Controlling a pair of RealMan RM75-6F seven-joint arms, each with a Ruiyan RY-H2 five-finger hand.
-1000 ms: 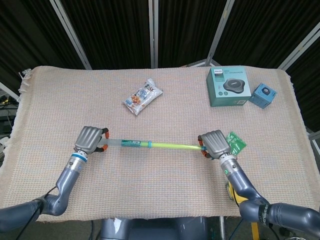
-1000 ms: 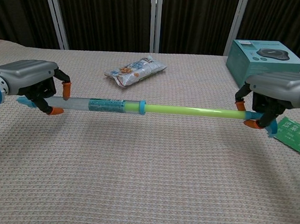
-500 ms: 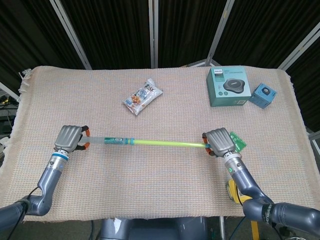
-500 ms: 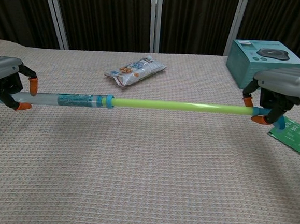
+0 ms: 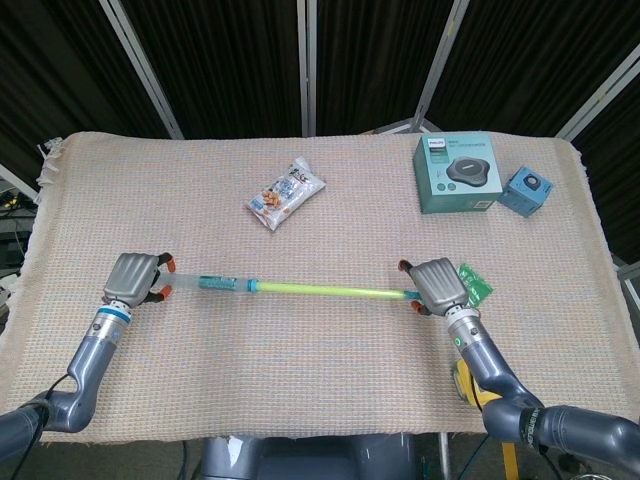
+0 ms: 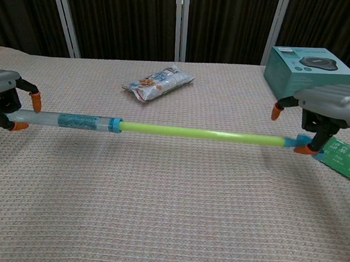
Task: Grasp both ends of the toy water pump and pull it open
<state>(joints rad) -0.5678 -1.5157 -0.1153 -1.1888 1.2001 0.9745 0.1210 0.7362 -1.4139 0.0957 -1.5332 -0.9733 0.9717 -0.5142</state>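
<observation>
Stretching the Toy Pump Between Two Robot Hands

Spanning the gap between both robot hands, the clear-barrelled toy water pump with a yellow-green plunger rod (image 6: pixel 163 130) hung just above the woven beige surface (image 6: pixel 168 215). It looked light, stiff and slick, best taken at its ends. The left robot hand (image 5: pixel 133 279) was opening around the barrel end. The right robot hand (image 6: pixel 322 109) held the rod tip, one finger lifted clear.
</observation>
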